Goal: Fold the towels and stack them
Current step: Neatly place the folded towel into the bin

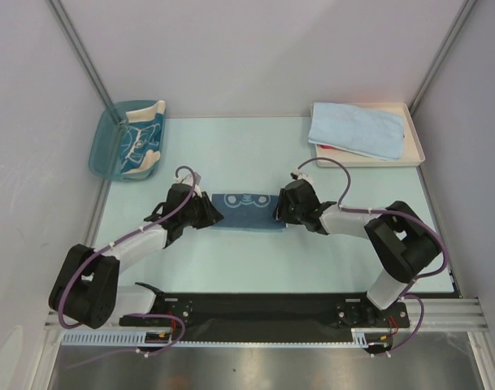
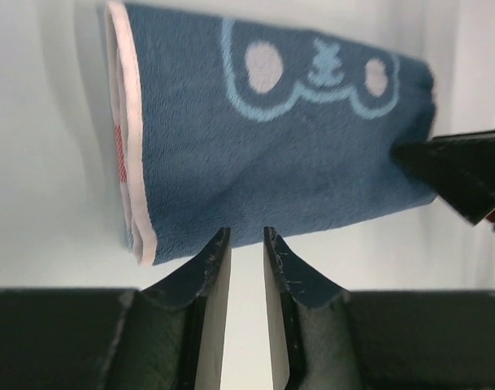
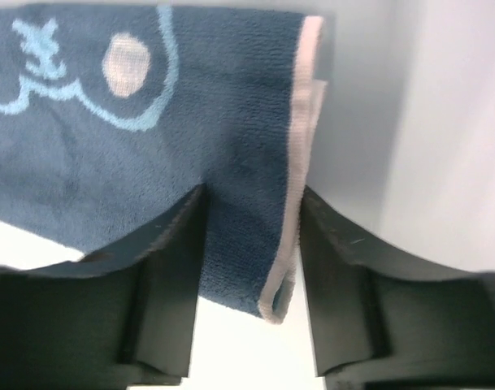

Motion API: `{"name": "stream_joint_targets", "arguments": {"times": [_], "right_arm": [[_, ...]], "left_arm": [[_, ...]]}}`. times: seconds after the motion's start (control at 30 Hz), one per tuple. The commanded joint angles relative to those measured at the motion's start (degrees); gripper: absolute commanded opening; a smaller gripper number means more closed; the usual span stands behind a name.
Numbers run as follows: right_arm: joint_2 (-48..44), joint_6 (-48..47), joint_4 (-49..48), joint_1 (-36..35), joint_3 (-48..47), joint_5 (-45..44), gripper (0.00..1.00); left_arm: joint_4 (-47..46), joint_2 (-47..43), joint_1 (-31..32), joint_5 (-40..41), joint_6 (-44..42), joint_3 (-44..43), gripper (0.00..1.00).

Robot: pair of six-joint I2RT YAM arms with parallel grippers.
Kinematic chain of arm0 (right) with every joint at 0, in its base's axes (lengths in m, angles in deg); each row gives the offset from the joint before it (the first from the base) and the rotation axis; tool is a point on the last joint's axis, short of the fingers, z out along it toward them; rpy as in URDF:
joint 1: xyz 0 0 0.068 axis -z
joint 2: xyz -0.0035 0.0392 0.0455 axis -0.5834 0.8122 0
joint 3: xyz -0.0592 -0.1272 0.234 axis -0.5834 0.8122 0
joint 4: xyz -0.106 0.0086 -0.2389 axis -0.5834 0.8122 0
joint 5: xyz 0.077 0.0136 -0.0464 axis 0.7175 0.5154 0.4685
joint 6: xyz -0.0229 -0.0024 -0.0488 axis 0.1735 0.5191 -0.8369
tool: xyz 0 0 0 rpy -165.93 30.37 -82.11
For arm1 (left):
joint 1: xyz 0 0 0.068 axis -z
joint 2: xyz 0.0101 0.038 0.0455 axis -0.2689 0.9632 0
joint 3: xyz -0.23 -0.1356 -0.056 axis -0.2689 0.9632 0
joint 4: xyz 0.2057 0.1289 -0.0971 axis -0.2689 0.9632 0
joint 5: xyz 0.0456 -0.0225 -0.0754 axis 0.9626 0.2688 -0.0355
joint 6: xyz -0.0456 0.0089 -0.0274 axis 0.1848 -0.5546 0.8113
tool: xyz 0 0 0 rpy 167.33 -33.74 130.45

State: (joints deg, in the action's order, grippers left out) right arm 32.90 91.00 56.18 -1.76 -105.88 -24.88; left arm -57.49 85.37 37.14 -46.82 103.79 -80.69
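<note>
The dark-blue towel (image 1: 245, 210) with a light-blue cartoon face lies folded into a narrow band on the table between my two grippers. My left gripper (image 1: 211, 213) is at its left end. In the left wrist view the dark-blue towel (image 2: 271, 162) fills the upper part, and the left gripper (image 2: 245, 234) stands open by a narrow gap, tips at the towel's near edge, nothing pinched. My right gripper (image 1: 281, 210) is at the right end. In its wrist view the pink-hemmed corner of the towel (image 3: 109, 146) hangs loose between the open right gripper (image 3: 253, 191).
A light-blue towel (image 1: 357, 130) lies folded on the cream tray (image 1: 415, 146) at the back right, a bit of red (image 1: 332, 147) showing under it. The blue plastic bin (image 1: 107, 146) at the back left holds a beige and teal towel (image 1: 143, 140).
</note>
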Motion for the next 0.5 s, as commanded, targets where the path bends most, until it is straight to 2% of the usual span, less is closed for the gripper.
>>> {"name": "stream_joint_targets", "arguments": {"times": [0.0,0.03,0.23,0.4,0.43,0.47], "right_arm": [[4.2,1.3,3.7,-0.5,0.3,-3.1,0.49],[4.6,1.3,4.1,-0.7,-0.6,-3.6,0.43],[7.8,-0.6,11.0,-3.3,-4.8,-10.5,0.25],[9.9,-2.9,17.6,-5.2,-10.0,-17.3,0.07],[10.2,-3.7,18.6,-5.4,-11.0,-18.1,0.01],[10.7,-4.4,19.7,-5.9,-11.8,-20.6,0.0]], "left_arm": [[-2.5,0.6,0.8,0.4,0.1,1.4,0.27],[-2.4,0.6,0.9,0.3,0.2,1.1,0.27],[1.4,-3.0,1.1,-0.4,-0.4,-2.8,0.25],[10.2,-7.6,1.1,-0.7,-2.2,-8.2,0.26],[11.3,-8.6,1.1,-0.6,-2.6,-10.0,0.26],[13.2,-10.1,1.1,-0.5,-3.3,-10.9,0.26]]}}
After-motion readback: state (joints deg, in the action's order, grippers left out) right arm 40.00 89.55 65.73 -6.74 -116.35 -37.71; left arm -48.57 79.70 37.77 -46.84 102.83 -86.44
